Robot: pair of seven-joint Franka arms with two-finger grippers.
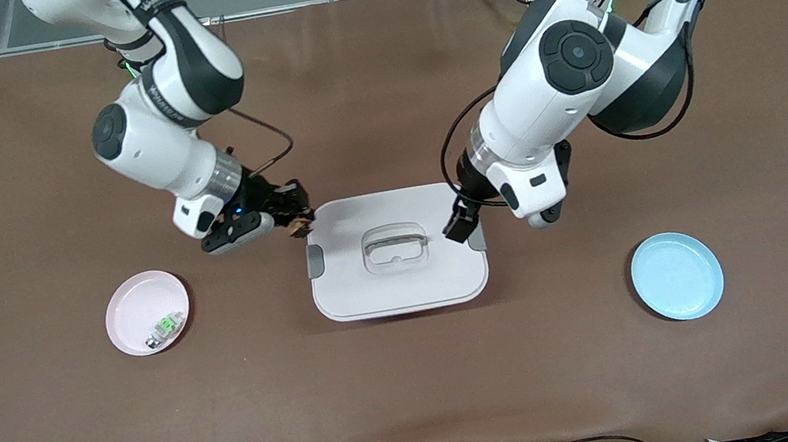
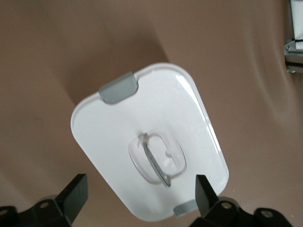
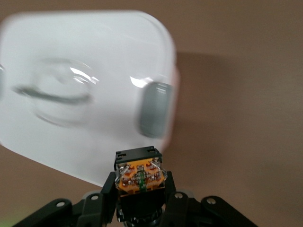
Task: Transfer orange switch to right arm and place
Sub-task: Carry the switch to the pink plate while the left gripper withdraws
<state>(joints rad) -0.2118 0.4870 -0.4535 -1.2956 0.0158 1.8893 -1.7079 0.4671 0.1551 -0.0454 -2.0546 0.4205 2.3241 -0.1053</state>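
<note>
My right gripper (image 1: 295,212) is shut on the orange switch (image 1: 299,226) and holds it in the air, over the table just beside the white lidded box (image 1: 373,289), at the box's corner toward the right arm's end. In the right wrist view the switch (image 3: 140,176) sits between the fingers (image 3: 108,189), its orange middle facing the camera and its dark round end toward the wrist. My left gripper (image 1: 461,223) is open and empty over the box's edge toward the left arm's end. In the left wrist view its fingers (image 2: 204,188) stand wide apart above the lid (image 2: 118,142).
The box has grey clips (image 1: 315,261) and a clear recessed handle (image 1: 395,246). A pink plate (image 1: 132,304) toward the right arm's end holds a small green-and-clear part (image 1: 166,328). A light blue plate (image 1: 677,275) lies toward the left arm's end.
</note>
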